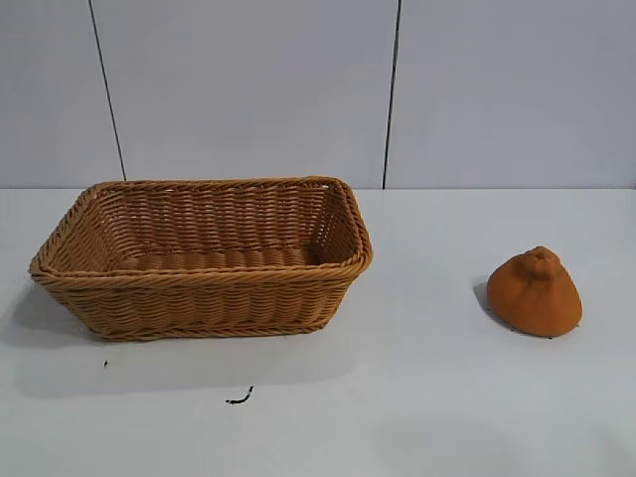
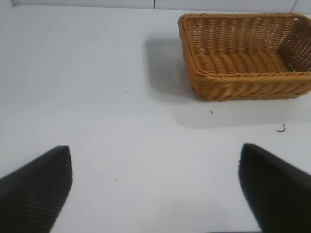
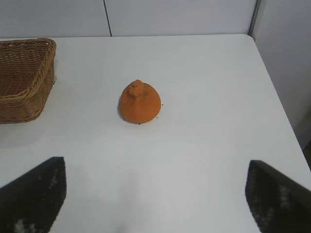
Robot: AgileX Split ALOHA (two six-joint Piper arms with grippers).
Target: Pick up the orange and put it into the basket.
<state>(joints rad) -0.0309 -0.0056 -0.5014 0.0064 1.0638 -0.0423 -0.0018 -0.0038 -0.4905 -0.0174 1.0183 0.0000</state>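
Nothing moved yet, by the look of it. Left to right across the outside view:

Basket (image 1: 204, 260) sits at the left of the white table (image 1: 417, 397), upright, long side facing the camera, nothing visible inside. A small dark squiggle (image 1: 238, 398) lies on the table just in front of it, with a tiny speck further left.

Orange (image 1: 535, 292) rests on its broad base at the right, knob up, well apart from the basket, bare table between them.

Neither arm shows in the outside view. Left gripper (image 2: 155, 189): fingers spread wide, holding nothing, above bare table with the basket off ahead; looks parked. Right gripper (image 3: 155, 194): fingers likewise spread wide and free of any load, above bare table, with the orange ahead of it, roughly centred between the fingers.

Judgement: step in hand is the reach for the orange, and the right arm is the natural one for it.

- Go forward and down with the fingers kept apart.
- Straddle the broad lower body, not the knob; the sloping sides may let the fingers slide upward as they close.
- Close low and evenly, so the fruit is not nudged or tipped.
- Lift well above the thick braided rim before crossing left.
- Release over the middle of the basket.
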